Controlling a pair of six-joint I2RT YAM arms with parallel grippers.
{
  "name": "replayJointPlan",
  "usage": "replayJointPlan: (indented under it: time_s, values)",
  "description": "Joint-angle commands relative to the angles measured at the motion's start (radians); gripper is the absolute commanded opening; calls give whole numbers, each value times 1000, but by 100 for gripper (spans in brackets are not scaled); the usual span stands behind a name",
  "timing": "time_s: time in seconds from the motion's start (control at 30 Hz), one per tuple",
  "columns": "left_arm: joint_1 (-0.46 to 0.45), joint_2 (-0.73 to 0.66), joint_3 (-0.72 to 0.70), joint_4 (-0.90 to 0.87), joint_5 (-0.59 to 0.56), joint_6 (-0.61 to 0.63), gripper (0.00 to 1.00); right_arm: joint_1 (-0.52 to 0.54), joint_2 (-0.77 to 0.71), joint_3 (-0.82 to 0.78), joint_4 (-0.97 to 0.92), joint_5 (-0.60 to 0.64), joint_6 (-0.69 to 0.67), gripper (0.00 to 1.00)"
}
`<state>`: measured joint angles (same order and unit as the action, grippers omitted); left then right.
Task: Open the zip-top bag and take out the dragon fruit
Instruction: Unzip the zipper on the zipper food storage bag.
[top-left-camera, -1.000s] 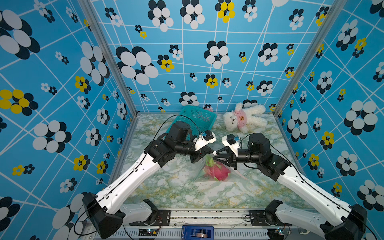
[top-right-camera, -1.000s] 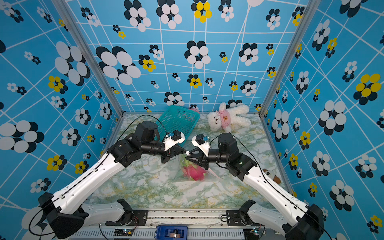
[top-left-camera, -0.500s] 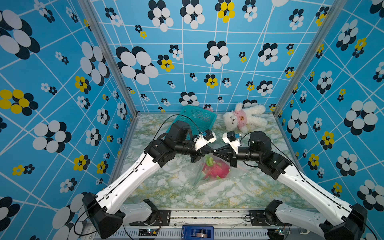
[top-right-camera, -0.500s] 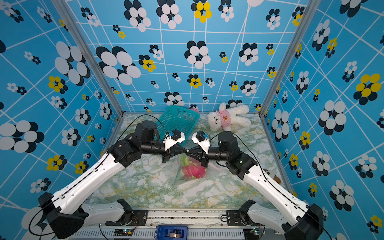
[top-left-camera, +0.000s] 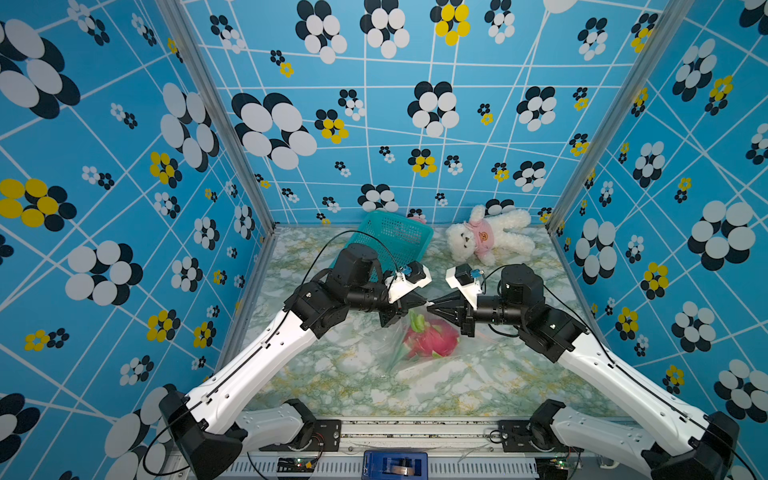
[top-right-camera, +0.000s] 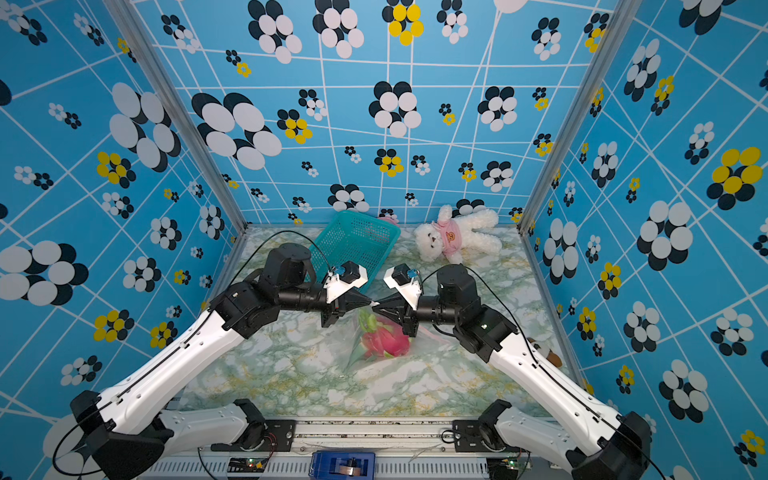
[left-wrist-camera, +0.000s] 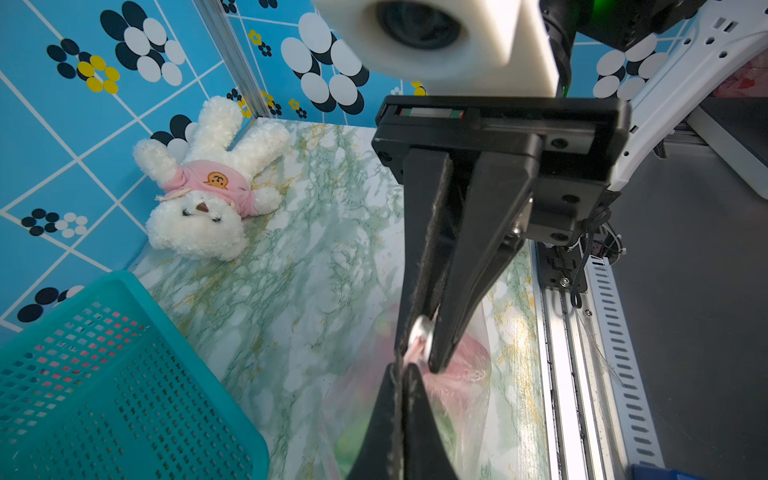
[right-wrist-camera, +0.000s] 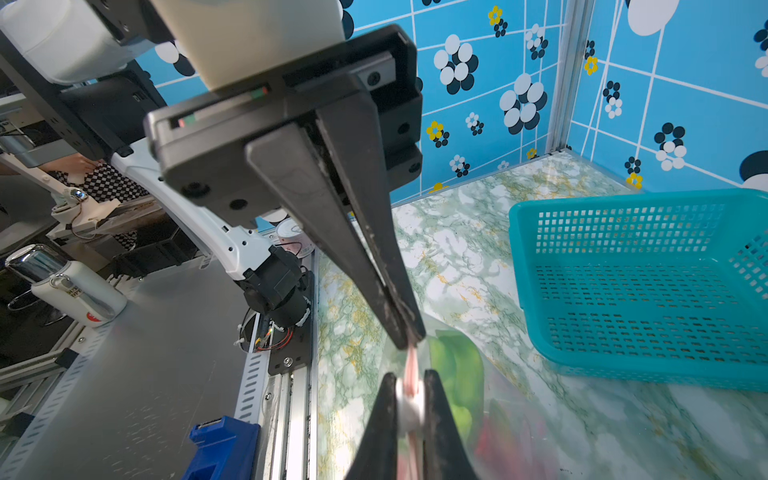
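Change: right gripper (top-left-camera: 433, 307) closed from part-open onto slider (right-wrist-camera: 409, 405), mid-frame | left gripper (top-left-camera: 422, 301) stayed pinched on strip (right-wrist-camera: 411, 359), tip to tip | bag (top-left-camera: 409, 361) draped just below, fruit (top-left-camera: 434, 343) inside, zip seemingly shut | Meaning: slider pull looked ready.

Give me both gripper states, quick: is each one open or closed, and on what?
Left gripper: closed, pinching the zip-top bag by its pink zip strip.
Right gripper: closed on the bag's white slider.
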<state>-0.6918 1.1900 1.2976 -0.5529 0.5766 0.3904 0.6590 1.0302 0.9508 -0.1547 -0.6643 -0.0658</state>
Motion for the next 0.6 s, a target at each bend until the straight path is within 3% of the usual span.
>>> replayJointPlan:
  time_s: [0.0, 0.4, 0.57]
  values:
    - [73, -88, -20, 2, -105, 24, 0, 1, -80, 13, -138, -2, -41, 0]
    - [254, -228, -70, -57, -106, 86, 0, 0, -216, 3, -431, 55, -94, 0]
    - [283, -262, -93, -57, -109, 96, 0, -1, -254, 4, -500, 69, -89, 0]
